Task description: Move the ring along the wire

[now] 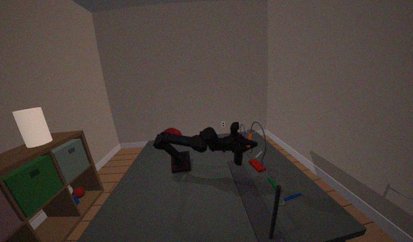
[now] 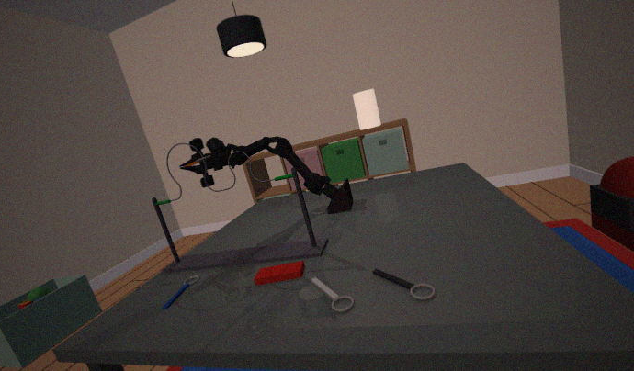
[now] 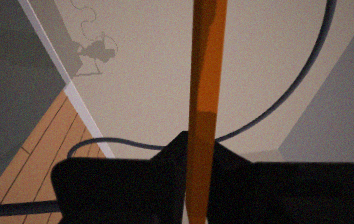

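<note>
In the wrist view the gripper (image 3: 198, 200) fills the bottom of the frame, its dark fingers clamped on the orange handle (image 3: 205, 90), which runs straight up the middle and out the top edge; the ring itself is cut off there. The handle looks like a slim, stiff, light bar, probably smooth, so a hold low on it, well back from the ring, seems the sound place to take it, and any twist of the wrist would likely swing the ring end widely. Behind it the thin grey wire (image 3: 298, 80) curves across the upper right. In the exterior view the handle sits high in the left of the frame, over the wire's big loop, between the near post (image 2: 165, 230) with its green sleeve (image 2: 163, 201) and the far post (image 2: 305, 212), so I judge the ring to be mid-route. Below lies a dark grey table (image 2: 471, 258) carrying a red block (image 2: 279, 272) and spare ringed wands in blue (image 2: 175, 295), white (image 2: 331, 294) and black (image 2: 401, 282). Farther back stand a shelf unit (image 2: 409, 142), a white lamp (image 2: 366, 108) and plain beige walls over plank flooring.
</note>
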You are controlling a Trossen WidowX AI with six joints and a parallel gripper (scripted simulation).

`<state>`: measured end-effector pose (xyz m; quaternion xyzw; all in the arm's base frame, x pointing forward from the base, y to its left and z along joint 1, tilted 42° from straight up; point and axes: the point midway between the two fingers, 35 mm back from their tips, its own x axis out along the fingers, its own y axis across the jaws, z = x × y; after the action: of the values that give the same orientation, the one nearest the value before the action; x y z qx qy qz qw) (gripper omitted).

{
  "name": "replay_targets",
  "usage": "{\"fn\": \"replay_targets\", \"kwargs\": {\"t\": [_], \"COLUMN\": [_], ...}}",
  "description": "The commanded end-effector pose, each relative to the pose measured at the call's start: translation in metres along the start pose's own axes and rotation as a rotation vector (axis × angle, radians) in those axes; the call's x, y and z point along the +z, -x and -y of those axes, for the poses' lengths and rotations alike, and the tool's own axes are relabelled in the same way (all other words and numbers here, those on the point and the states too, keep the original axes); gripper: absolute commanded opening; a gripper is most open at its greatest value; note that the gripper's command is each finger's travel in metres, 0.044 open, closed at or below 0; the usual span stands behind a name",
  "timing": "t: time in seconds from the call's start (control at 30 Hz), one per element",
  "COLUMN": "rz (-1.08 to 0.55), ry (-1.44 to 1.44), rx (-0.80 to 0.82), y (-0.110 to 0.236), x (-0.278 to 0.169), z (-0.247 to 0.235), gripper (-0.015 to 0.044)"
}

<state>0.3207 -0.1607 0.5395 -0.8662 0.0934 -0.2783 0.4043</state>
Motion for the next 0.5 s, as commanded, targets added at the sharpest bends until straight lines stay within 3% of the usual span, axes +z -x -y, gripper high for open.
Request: {"fn": "replay_targets", "kwargs": {"t": [0.0, 0.47], "rz": [0.008, 0.027], "ry": [0.059, 0.206], "rx": [-0.022, -0.089], "y": [0.0001, -0.0002], "x": [0.0002, 0.0008], "z": [0.0, 0.0049], "gripper": [-0.015, -0.015]}}
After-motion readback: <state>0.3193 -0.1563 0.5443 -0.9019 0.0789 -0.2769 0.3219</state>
